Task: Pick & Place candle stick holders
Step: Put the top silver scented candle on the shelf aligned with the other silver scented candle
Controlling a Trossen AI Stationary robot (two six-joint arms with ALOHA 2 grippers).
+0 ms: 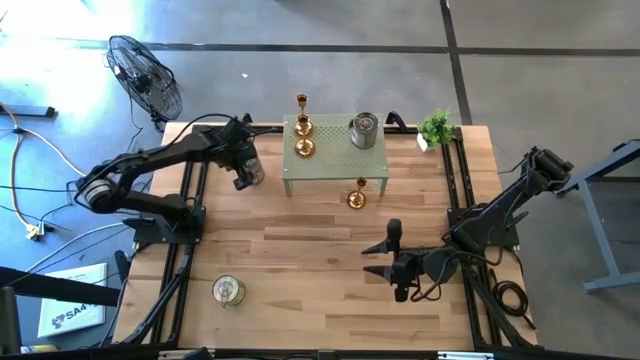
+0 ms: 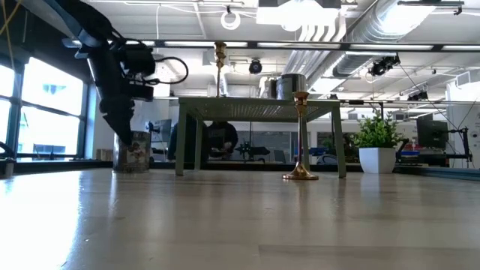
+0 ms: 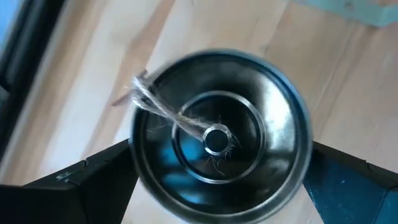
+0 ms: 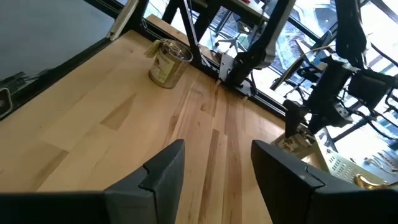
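The desk [image 1: 300, 260] is pale blond wood with plank seams, edged by black rails. A small stand [image 1: 335, 160] on it is light green. Three candle stick holders [image 1: 303, 125] are shiny gold; the squat jars [image 1: 365, 130] are silver-grey metal. The potted plant [image 1: 436, 127] is green in a white pot. Both arms and each hand [image 1: 388, 255] are black

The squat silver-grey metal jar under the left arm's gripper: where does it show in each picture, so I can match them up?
High view: the squat silver-grey metal jar sits upper left.
Low view: far left, standing on the wood.
Left wrist view: centre, seen from above.
Right wrist view: right of centre, small and far off.
Shared landmark: the pale green metal table right beside it.
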